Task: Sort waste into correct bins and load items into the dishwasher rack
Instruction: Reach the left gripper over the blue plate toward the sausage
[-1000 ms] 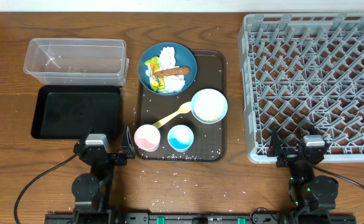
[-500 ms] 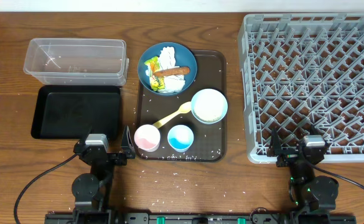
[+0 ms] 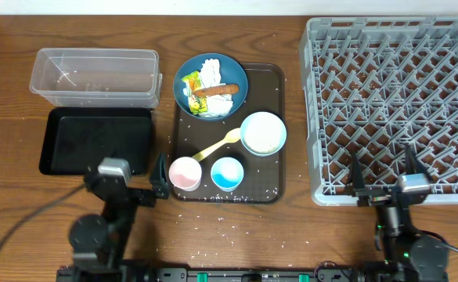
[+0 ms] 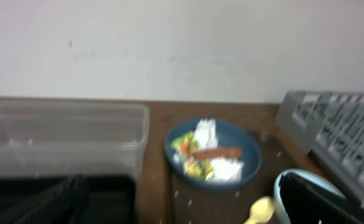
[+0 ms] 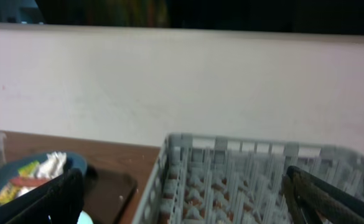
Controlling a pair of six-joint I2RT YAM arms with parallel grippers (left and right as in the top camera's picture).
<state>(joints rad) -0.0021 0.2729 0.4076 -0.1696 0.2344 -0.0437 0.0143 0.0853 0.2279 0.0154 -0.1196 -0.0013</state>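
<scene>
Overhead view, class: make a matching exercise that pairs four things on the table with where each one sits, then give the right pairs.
Things:
1 sausage
2 yellow spoon
3 clear tub
4 pink cup

Places:
A right beside the blue cup
B in the dark blue dish
C just behind the black tray
D lying flat, its scoop end by the pale bowl

Pairs: 1-B, 2-D, 3-C, 4-A

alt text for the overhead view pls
Brown serving tray holds a dark blue dish of scraps, pale bowl, pink cup, blue cup, yellow spoon. Clear tub and black tray sit left, grey rack right. Left gripper and right gripper sit open in front.
</scene>
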